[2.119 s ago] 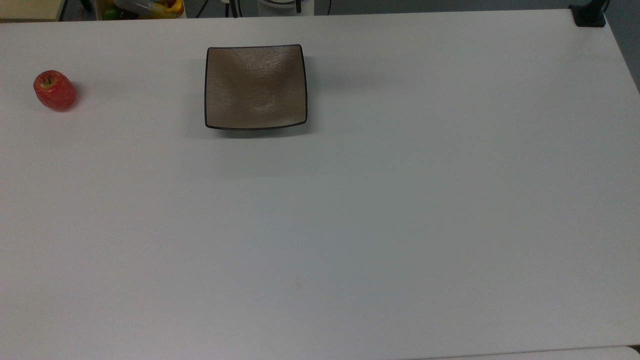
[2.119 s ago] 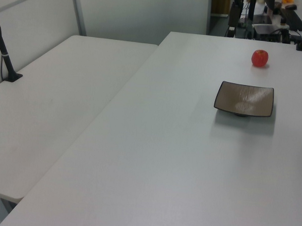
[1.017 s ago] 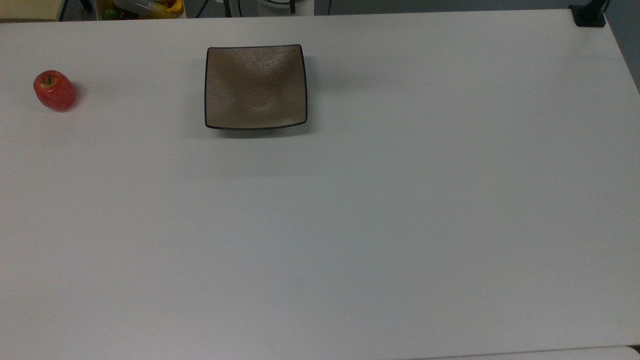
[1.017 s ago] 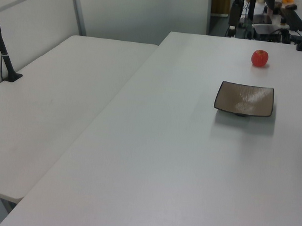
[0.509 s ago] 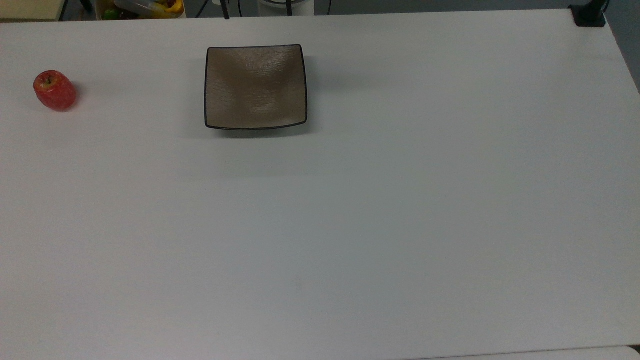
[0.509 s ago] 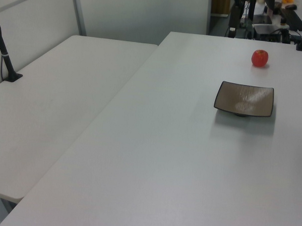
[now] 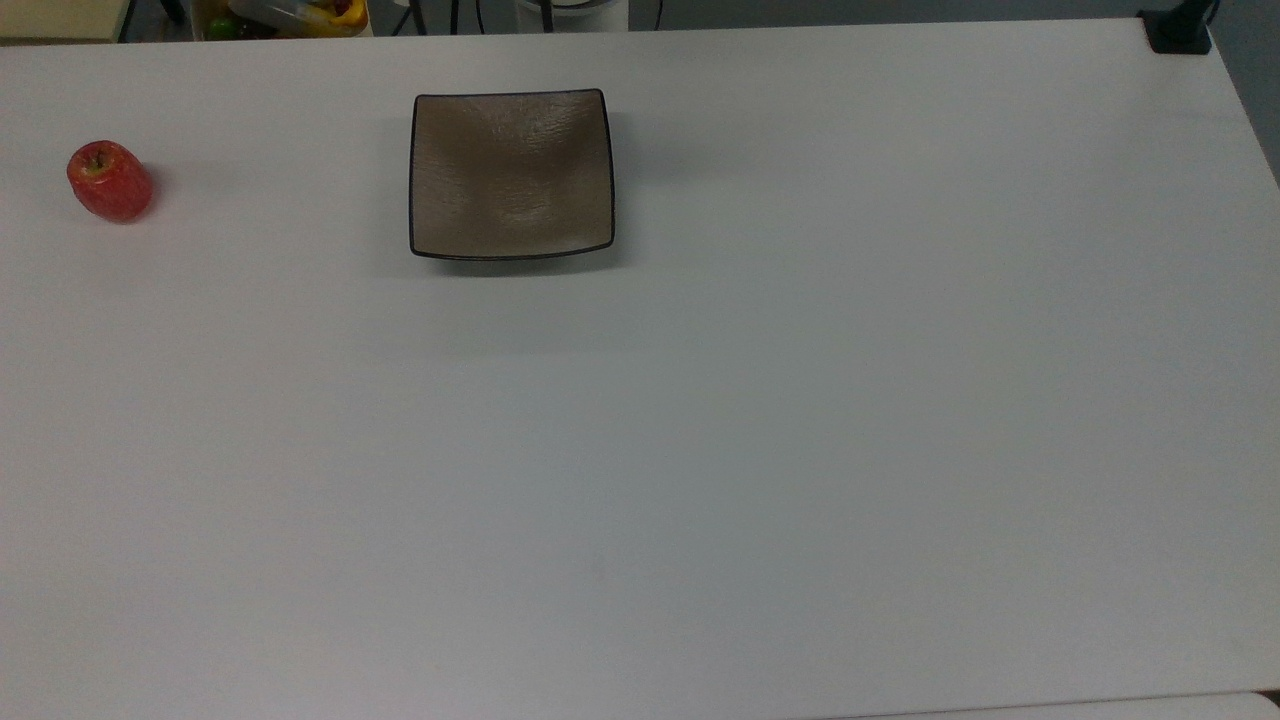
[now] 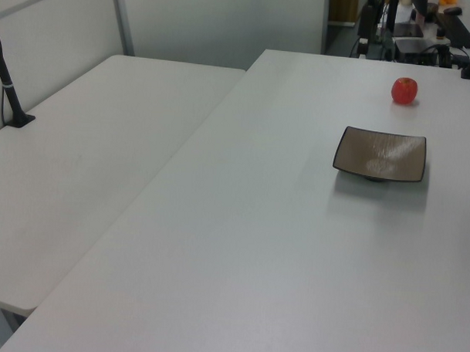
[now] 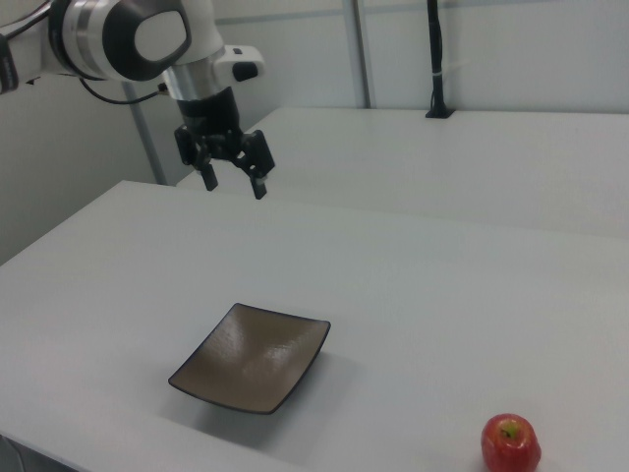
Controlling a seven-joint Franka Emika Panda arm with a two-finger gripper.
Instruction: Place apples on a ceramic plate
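- Right view shows the claw [image 9: 235, 183] hanging in the air above the far part of the worktop [image 9: 413, 285], fingers spread apart and holding nothing.
- Its two dark fingers [image 9: 209, 179] point downward, with a clear gap between them.
- The claw sits well above and beyond the ceramic plate [image 9: 254, 358], toward the right view's upper left, touching neither plate nor worktop.
- The ceramic plate, square and brown with a thin black rim, rests flat on the worktop with nothing on it.
- The apple [image 9: 510, 443] stands on the worktop near the right view's lower right, well apart from the plate, stem dimple upward.
- From the top view, the apple [image 7: 109, 181] lies near the top view's left edge, and the ceramic plate [image 7: 511, 174] sits well to its right, close to the far edge of the worktop [image 7: 700, 400].
- From the left view, the apple [image 8: 404, 90] is beyond the ceramic plate [image 8: 380, 154], both on the left view's right side of the worktop [image 8: 240, 246].
- A second white table [image 8: 81, 163] adjoins on the left view's left.
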